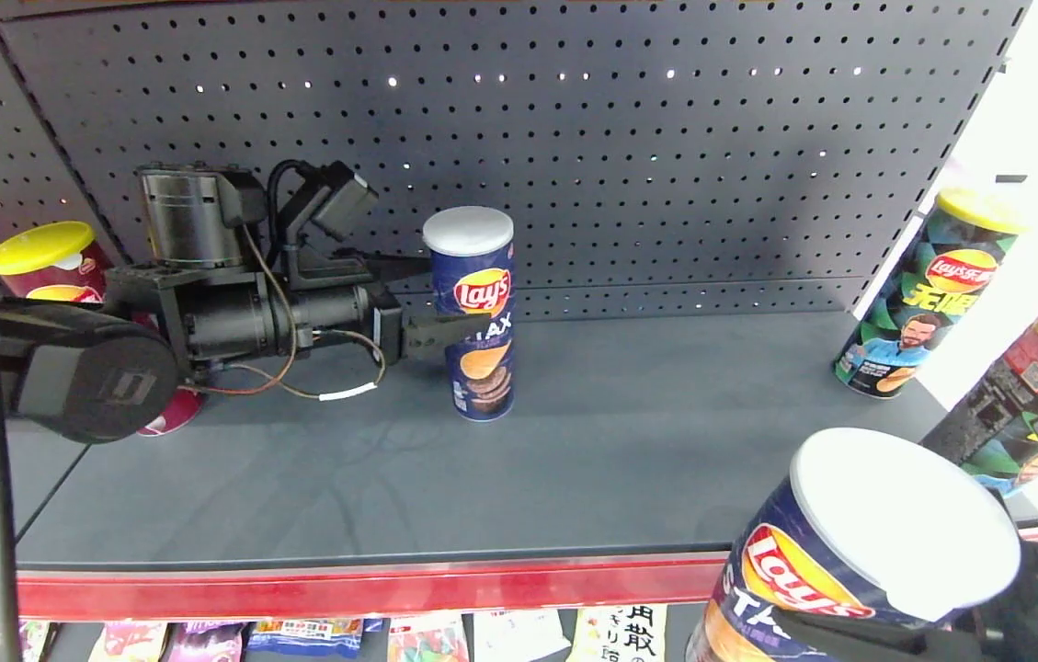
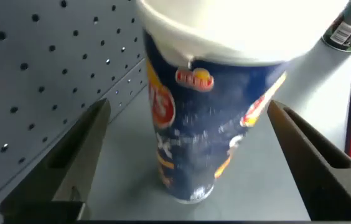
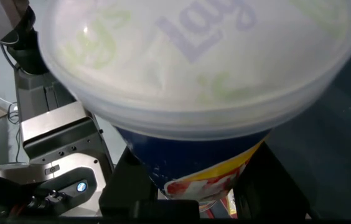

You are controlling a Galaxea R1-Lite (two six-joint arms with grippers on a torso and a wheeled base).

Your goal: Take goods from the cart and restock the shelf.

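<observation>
Centrally, on the grey shelf (image 1: 629,441): upright blue can (image 1: 474,313) between spread fingers of left gripper (image 2: 189,112), gaps both sides. Lower right: second blue can (image 1: 859,552) pinched by right gripper (image 3: 194,199).

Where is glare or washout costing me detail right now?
Head view: daylight past the shelf's right end blows out to white behind the green yellow-lidded can, and the pegboard holes glint with backlight. Left wrist view: the standing can's lid is washed out. Right wrist view: the held can's lid glares bright and covers most of what lies beyond.
</observation>
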